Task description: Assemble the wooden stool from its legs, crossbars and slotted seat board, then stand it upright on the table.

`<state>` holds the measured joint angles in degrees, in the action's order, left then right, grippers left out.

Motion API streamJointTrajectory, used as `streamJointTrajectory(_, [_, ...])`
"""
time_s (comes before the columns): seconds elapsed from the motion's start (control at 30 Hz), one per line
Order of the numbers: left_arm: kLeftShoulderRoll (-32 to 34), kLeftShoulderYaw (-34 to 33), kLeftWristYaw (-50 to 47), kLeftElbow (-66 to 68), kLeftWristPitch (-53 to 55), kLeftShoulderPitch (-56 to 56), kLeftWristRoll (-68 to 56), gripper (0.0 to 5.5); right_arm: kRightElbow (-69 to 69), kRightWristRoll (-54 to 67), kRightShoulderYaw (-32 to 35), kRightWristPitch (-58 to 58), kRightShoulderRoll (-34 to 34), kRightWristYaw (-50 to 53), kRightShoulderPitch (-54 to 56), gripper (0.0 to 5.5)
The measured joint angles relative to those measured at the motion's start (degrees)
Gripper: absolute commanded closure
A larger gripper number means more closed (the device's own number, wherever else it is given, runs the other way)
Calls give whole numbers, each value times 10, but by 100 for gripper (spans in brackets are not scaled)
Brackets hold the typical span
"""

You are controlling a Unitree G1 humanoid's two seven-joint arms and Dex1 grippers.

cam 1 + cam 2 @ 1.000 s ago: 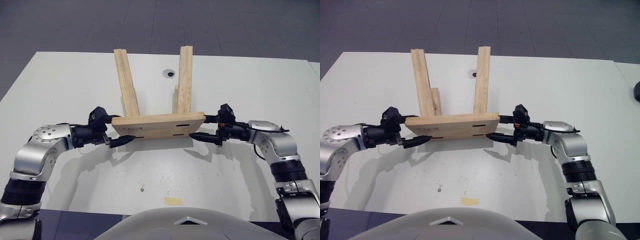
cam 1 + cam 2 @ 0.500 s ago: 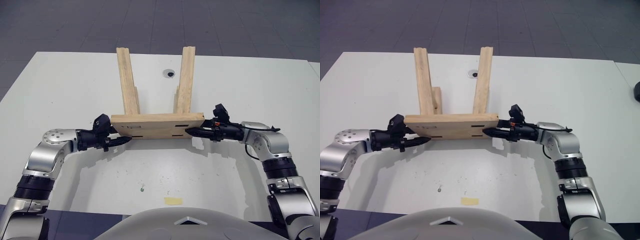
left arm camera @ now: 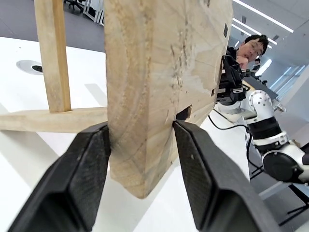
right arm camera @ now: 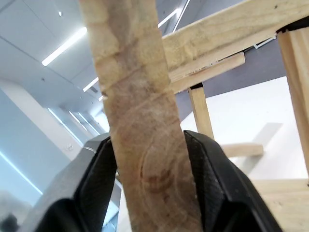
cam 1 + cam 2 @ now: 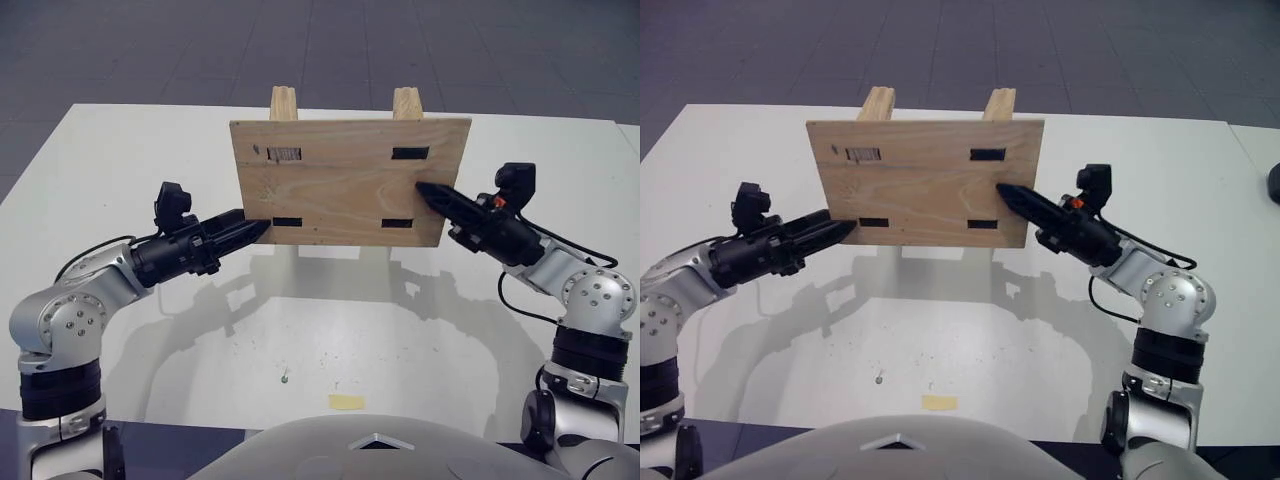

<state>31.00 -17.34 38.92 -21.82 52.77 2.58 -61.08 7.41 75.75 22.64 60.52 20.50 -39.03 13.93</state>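
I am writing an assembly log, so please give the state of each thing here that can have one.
wooden stool: assembled, held above the table, tipped over, not yet standing upright.
slotted seat board: face turned towards the head camera, clamped at both side edges.
legs: fitted to the board, pointing away from the camera.
left gripper: shut on the slotted seat board.
right gripper: shut on the slotted seat board.

White table stretching across frame, left edge to right edge, dark floor showing beyond upper edge. Yellowish tape scrap lying flat at bottom centre, near front edge. Small dark speck, possibly screw, sitting just upper left of tape. Faint scuffs showing mid-tabletop. Round grommet sitting flush in tabletop.
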Motion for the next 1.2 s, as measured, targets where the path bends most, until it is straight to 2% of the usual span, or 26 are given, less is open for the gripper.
streamJointTrajectory(0.13, [-69, -25, -171, -33, -9, 7, -109, 343, 9, 102, 14, -18, -29, 127, -9, 378])
streamJointTrajectory(0.2, [-101, -28, -307, -34, -30, 34, -195, 356, 17, 153, 12, -45, -56, 196, -7, 405])
streamJointTrajectory(0.33, [-125, -21, -498, -33, -87, 103, -300, 398, 23, 201, -3, -92, -80, 288, 16, 415])
streamJointTrajectory(0.4, [-125, -17, -546, -37, -112, 135, -334, 432, 29, 200, -10, -103, -81, 324, 21, 416])
streamJointTrajectory(0.43, [-125, -9, -563, -42, -119, 155, -352, 453, 29, 202, -18, -115, -86, 342, 23, 378])
streamJointTrajectory(0.63, [-124, 14, -638, -38, -153, 184, -375, 550, 19, 172, -37, -172, -101, 449, 66, 281])
streamJointTrajectory(0.7, [-123, 21, -646, -30, -159, 177, -367, 550, 15, 171, -39, -183, -105, 467, 71, 258])
streamJointTrajectory(0.97, [-129, 30, -629, -20, -185, 168, -304, 428, 16, 138, -52, -213, -115, 488, 66, 125])
streamJointTrajectory(1.2, [-132, 42, -617, -14, -193, 169, -234, 326, -21, 13, -53, -285, -114, 471, 93, 19])
